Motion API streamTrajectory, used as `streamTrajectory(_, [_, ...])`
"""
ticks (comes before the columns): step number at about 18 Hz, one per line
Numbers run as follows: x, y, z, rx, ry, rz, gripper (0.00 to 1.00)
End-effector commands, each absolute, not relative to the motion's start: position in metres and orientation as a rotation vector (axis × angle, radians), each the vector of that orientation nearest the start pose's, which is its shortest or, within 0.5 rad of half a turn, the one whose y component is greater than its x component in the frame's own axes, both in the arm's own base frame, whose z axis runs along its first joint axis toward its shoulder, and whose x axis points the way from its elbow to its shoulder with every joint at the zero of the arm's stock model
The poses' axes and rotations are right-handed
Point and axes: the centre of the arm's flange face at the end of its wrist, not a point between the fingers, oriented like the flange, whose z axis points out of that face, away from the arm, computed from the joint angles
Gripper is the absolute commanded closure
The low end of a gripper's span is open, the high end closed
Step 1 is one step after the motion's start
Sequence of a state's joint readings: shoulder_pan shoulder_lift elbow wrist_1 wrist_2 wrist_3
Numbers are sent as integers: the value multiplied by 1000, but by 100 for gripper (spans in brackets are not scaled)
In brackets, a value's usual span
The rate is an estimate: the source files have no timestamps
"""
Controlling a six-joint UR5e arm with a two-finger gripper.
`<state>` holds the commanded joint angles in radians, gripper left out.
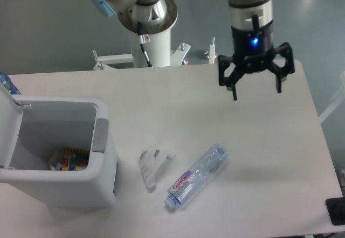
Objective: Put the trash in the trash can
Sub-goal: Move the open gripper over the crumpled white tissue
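A clear plastic bottle (196, 176) with a white-purple label lies on its side on the white table, front middle. A smaller clear flat packaging piece (153, 162) lies just left of it. The white trash can (102, 181) stands at the front left with its lid (7, 119) swung open; some rubbish shows at its bottom. My gripper (257, 93) hangs open and empty above the table's back right, well above and to the right of the bottle.
The arm's base column (152, 39) stands behind the table's back edge. A blue-capped bottle (5, 83) shows at the far left edge. A dark object (337, 211) sits at the front right corner.
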<state>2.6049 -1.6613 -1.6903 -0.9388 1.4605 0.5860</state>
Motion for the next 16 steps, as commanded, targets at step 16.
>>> streamTrajectory(16, [-308,502,259,-3005,-197,-35,0])
